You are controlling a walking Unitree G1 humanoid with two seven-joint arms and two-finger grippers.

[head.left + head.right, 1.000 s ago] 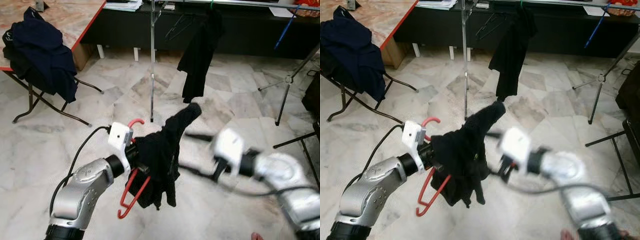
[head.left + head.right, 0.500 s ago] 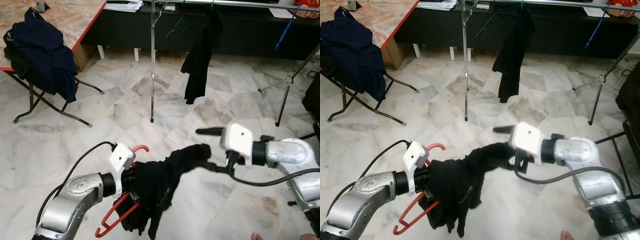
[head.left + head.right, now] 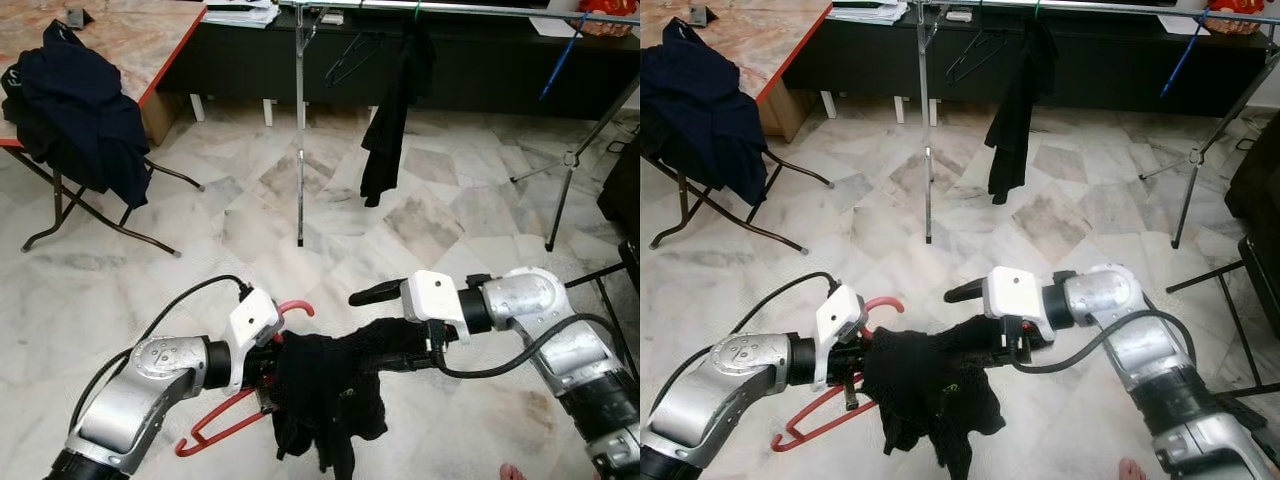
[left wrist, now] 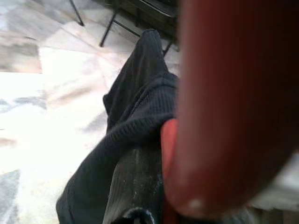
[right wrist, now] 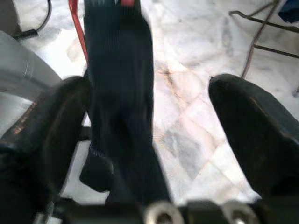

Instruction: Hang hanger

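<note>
The left gripper (image 3: 268, 372) is clamped on a red hanger (image 3: 225, 425) low over the marble floor (image 3: 200, 250), in front of the robot. The hook (image 3: 297, 307) curls up just beside the gripper's white camera block, and the triangle of the frame slants down toward the robot's left. A black garment (image 3: 325, 390) is draped over the hanger and hangs in a bunch below it. In the left wrist view the red plastic (image 4: 233, 102) sits right against the lens, with knit cloth (image 4: 135, 126) pressed beside it.

The right gripper (image 3: 385, 325) is spread wide: one finger (image 3: 375, 293) points out above the garment, and the other seems to lie under a sleeve of it, though the cloth hides the tip. The right wrist view shows that sleeve (image 5: 121, 93) running between the two fingers (image 5: 252, 126), lying against one of them and apart from the other.

Farther off stands a rail (image 3: 450, 8) on a pole (image 3: 299, 130). A dark garment (image 3: 390, 120) and a bare hanger (image 3: 350, 58) hang from the rail. At the robot's left a table (image 3: 110, 30) carries dark clothes (image 3: 75, 110)
</note>
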